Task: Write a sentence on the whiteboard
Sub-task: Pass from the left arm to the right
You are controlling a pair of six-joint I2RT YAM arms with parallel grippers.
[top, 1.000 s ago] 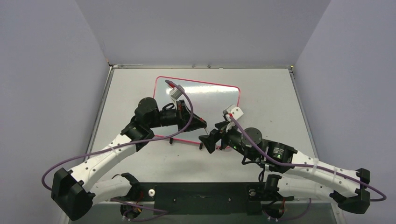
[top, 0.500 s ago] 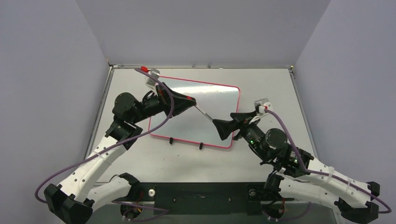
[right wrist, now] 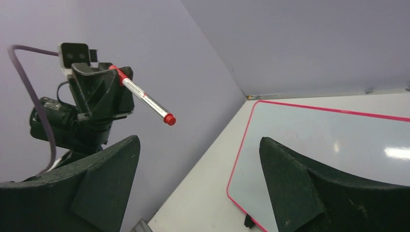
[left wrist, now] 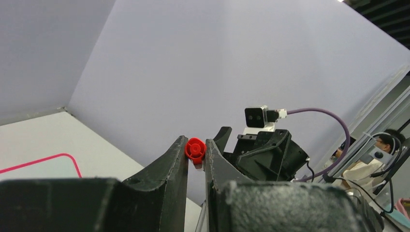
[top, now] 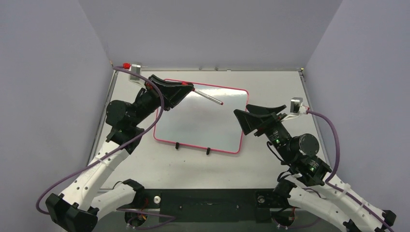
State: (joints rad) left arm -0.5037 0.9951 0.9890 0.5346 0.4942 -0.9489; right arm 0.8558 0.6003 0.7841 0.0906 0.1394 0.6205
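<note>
Now left arm (top: 122,116) raised, jaws pinching marker (top: 209,98); right jaws wide.

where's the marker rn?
Top view, left of centre: the marker is gripped in the left hand, sticking out over the whiteboard.

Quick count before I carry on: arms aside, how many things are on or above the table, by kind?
Whiteboard: 1
Marker, held in the left gripper: 1
Black clips on the board's near edge: 2
Total: 4
</note>
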